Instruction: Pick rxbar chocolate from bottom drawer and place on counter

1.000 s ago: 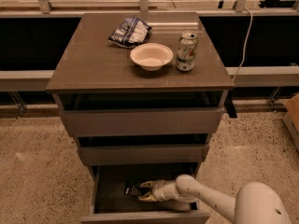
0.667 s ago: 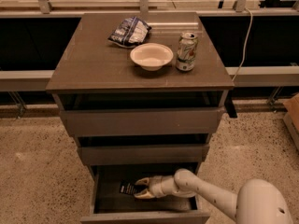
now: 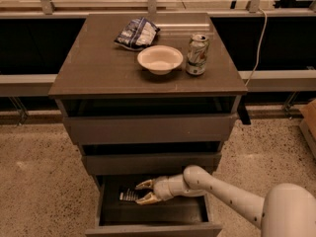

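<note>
The bottom drawer (image 3: 153,228) is pulled open at the foot of the cabinet. The rxbar chocolate (image 3: 127,195), a small black bar with white print, is being lifted from it in my gripper. My gripper (image 3: 141,191) reaches over the drawer from the right. Its two fingers are closed on the bar's right end, one above and one below. The counter (image 3: 94,65) is the flat grey-brown top of the cabinet.
On the counter stand a white bowl (image 3: 160,59), a can (image 3: 197,54) to its right and a blue-and-white chip bag (image 3: 137,32) behind. Two narrower drawers (image 3: 148,130) sit above the open one. My white arm (image 3: 222,194) comes in from the lower right.
My gripper has lifted the bar from the bottom drawer, with its fingers at the bar's right end.
</note>
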